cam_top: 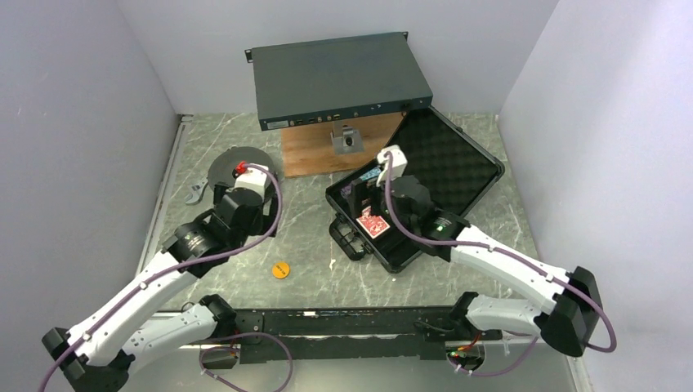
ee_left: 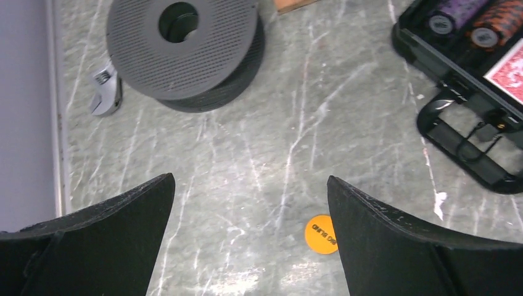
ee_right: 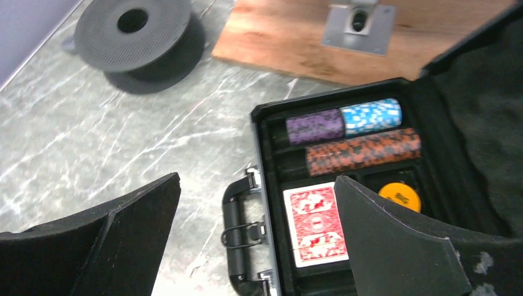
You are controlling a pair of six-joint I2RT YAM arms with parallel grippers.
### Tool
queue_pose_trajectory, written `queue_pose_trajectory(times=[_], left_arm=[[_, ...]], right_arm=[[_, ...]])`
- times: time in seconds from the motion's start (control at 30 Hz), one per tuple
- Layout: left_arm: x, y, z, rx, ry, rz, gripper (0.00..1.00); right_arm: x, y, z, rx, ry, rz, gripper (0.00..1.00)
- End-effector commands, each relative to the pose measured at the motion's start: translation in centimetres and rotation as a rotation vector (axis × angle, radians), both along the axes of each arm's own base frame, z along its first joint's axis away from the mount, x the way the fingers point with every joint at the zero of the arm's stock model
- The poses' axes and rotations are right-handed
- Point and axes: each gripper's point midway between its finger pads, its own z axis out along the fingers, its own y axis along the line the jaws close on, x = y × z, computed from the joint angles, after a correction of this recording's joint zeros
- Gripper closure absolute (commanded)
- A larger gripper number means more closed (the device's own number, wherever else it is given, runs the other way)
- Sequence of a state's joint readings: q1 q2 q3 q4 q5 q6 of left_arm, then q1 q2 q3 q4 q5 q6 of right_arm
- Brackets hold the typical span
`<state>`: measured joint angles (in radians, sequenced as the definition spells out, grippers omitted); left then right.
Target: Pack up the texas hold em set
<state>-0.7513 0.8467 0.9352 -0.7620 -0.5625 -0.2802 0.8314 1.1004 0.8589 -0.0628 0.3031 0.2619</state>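
From above, the open case (cam_top: 458, 163) sits right of the worktop's centre. An orange disc (cam_top: 280, 269) lies loose toward the near edge, so collecting it seems the step in hand. Left wrist: the left claw (ee_left: 250, 179) hangs spread and empty behind the disc and to its left. Right wrist: the right claw (ee_right: 258, 179) gapes empty above the case's card deck (ee_right: 314, 225).

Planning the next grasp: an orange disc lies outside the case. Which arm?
Right, likely. The orange disc lies near the open left claw, on that arm's side; but the right claw, also open, hangs over the case it goes into.
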Motion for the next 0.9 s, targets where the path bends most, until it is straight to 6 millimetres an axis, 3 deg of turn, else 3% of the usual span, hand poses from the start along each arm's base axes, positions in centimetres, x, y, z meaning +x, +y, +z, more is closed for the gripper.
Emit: queue_pose_trajectory(times=[0.0,0.13,0.27,0.43,0.87], left_arm=[[-0.2,2.7,1.2,0.057,-0.022,0.035,0.00],[-0.6,5.2,1.6,0.072,-0.075,0.115,0.00],[-0.9,5.3,0.9,-0.014,-0.123,0.125,0.00],[-1.2,7.7,1.2,0.014,-0.123,0.251,0.00],[-1.7,10.1,2.1,-0.011,-0.187,0.366,0.00]], right_arm=[[-1.2,3.3,1.2,-0.019,-0.030,0.111,0.00],[-2.8,5.7,-0.3,-0.051,-0.017,0.209,0.00],[-4.4,7.8,-2.0,-0.073,0.007,0.313,0.00],[-5.9,10.2,-3.4,-0.121,0.030,0.393,0.00],[-12.2,17.9,-8.5,-0.260,0.015,0.645,0.00]])
